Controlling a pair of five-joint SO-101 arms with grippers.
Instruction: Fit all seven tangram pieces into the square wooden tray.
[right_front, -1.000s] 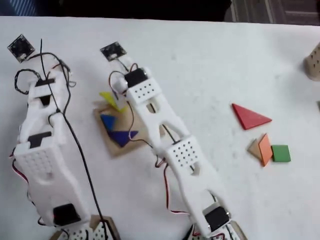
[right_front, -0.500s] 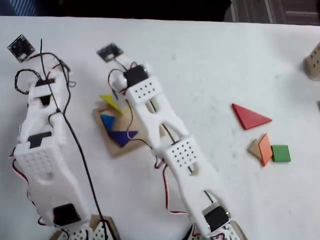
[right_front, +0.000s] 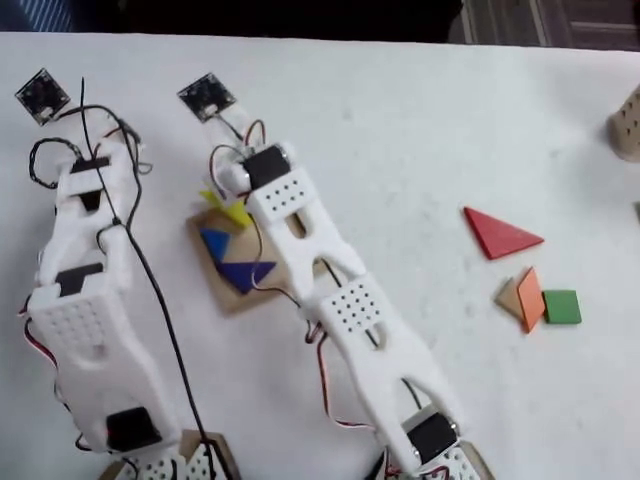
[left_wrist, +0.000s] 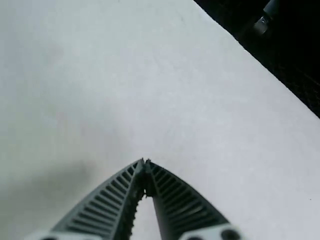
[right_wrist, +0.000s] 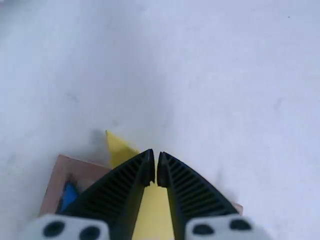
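left gripper (left_wrist: 145, 175) is closed on nothing, tips meeting above the bare white table (left_wrist: 100, 75). right gripper (right_wrist: 155, 167) is closed to a thin slit, holding nothing, over a yellow piece (right_wrist: 119, 148) that overhangs the tray (right_wrist: 79, 173) edge. two blue pieces (right_front: 243, 275) lie in the tray. red triangle (right_front: 500, 235) lies by itself, orange piece (right_front: 530, 298), tan piece (right_front: 509, 296) and green square (right_front: 562, 306) lie bunched together on the table.

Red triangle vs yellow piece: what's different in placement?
The red triangle lies on bare table, far from the tray; the yellow piece sticks out over the tray's edge. The red triangle is uncovered; the yellow piece sits under the shut right pincer. Neither is seated.
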